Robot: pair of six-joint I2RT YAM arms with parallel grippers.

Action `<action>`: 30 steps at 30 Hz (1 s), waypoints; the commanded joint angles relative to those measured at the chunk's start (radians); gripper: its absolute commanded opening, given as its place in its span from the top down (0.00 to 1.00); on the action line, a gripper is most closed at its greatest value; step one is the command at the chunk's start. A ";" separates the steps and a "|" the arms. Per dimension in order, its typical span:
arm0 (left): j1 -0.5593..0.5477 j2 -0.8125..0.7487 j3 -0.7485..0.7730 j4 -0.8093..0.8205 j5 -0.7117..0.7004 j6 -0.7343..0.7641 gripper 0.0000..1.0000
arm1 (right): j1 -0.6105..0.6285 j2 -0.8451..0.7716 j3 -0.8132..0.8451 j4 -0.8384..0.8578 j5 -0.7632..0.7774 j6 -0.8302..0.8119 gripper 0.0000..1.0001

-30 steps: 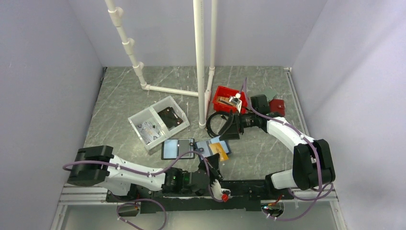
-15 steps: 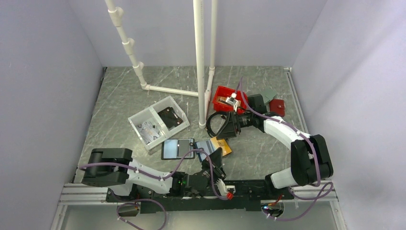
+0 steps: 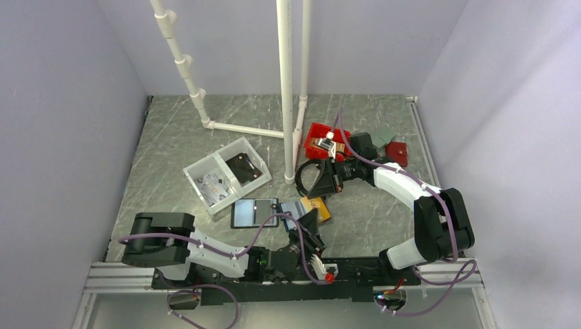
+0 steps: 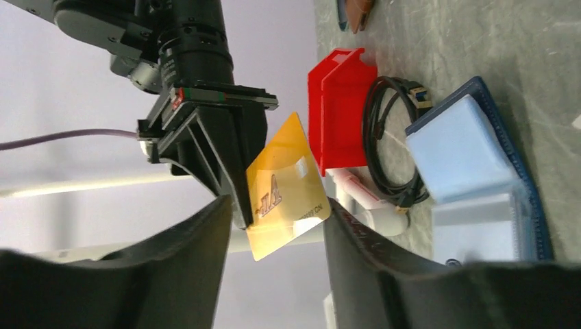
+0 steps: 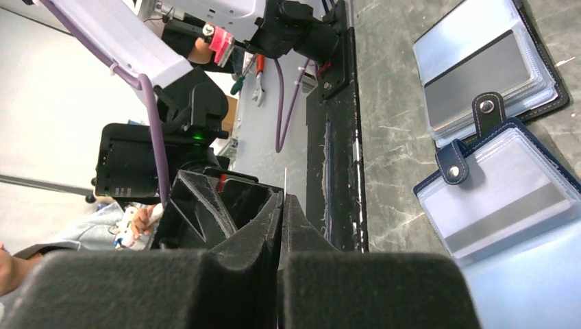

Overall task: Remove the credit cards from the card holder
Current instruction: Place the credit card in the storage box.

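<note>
A gold-orange credit card (image 4: 288,178) hangs in the air above the table. My right gripper (image 4: 236,195) is shut on its left edge. My left gripper (image 4: 276,205) stands open around the card, its right finger (image 4: 356,240) close to the card's corner. In the right wrist view my right gripper (image 5: 283,197) is pressed shut, with only the card's thin edge (image 5: 284,179) showing. The navy-blue card holder (image 5: 507,199) lies open on the table, light blue inside, below both grippers. From above, the card (image 3: 317,208) sits between my right gripper (image 3: 322,188) and left gripper (image 3: 310,223), over the card holder (image 3: 293,208).
A black-edged folio (image 3: 255,212) lies open left of the card holder. A clear two-part bin (image 3: 226,177), a white pipe frame (image 3: 286,89), a red bin (image 3: 322,140), a black cable loop (image 3: 307,171) and a red-brown wallet (image 3: 396,152) stand further back.
My right gripper has come in and shut on the card. My left gripper, shut on the card before, has opened. The left arm swung right earlier.
</note>
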 commanded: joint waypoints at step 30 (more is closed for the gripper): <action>0.653 -0.483 0.323 -1.155 0.626 -1.388 0.01 | -0.288 0.174 0.627 -0.547 0.532 -0.946 1.00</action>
